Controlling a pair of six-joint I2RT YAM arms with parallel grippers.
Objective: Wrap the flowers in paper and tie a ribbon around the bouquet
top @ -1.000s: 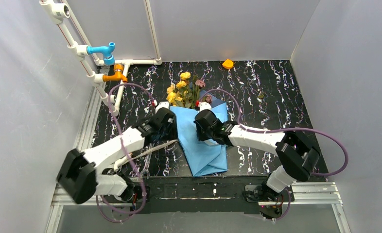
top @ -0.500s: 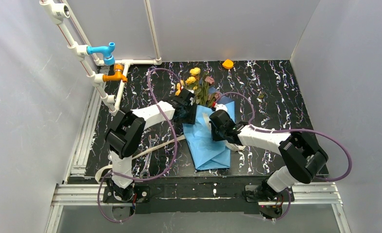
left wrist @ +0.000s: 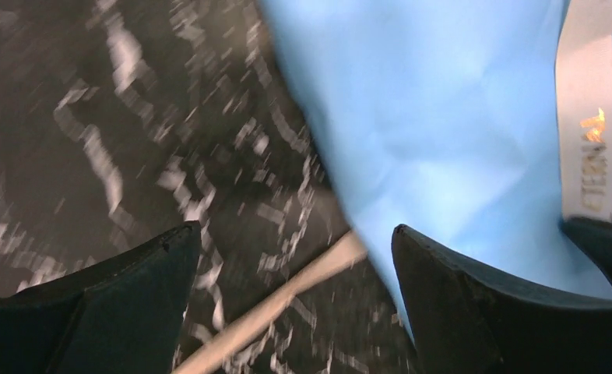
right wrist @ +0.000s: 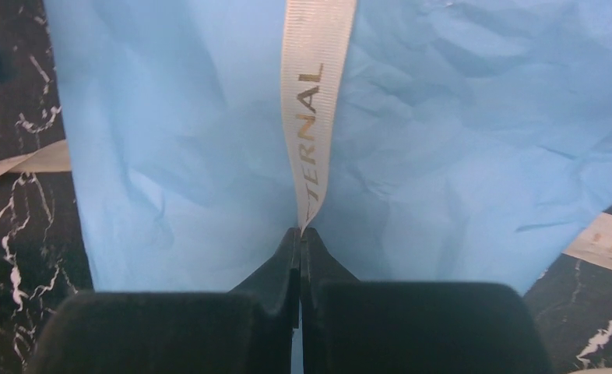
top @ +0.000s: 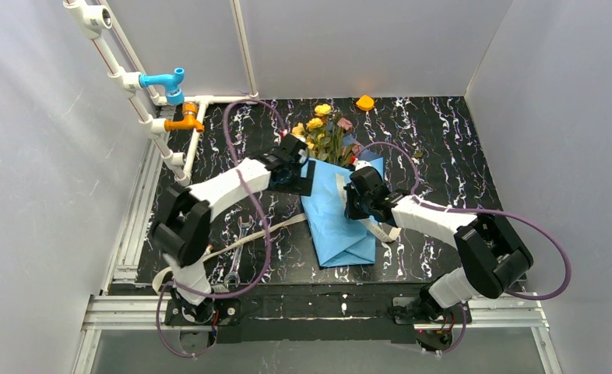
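Note:
The bouquet lies in the middle of the table: yellow and pink flowers (top: 324, 128) stick out of a cone of light blue paper (top: 335, 226) that narrows toward me. The beige ribbon (right wrist: 311, 93), with gold lettering, crosses the paper (right wrist: 443, 140), and my right gripper (right wrist: 300, 231) is shut on its end above the paper. In the top view the right gripper (top: 350, 204) hangs over the cone's middle. My left gripper (left wrist: 293, 234) stands open at the paper's (left wrist: 443, 117) left edge, above a ribbon (left wrist: 287, 300) stretch on the table. It holds nothing.
A metal wrench (top: 237, 251) lies near the front left, beside the ribbon's trailing tail (top: 272, 227). White pipes with a blue tap (top: 165, 80) and an orange tap (top: 183, 122) run along the back left. A small orange object (top: 364, 102) sits by the back wall.
The left arm swung from the paper's near left side up to its upper left edge and its gripper opened wider. The bouquet slid right and away. The right gripper moved right with the ribbon.

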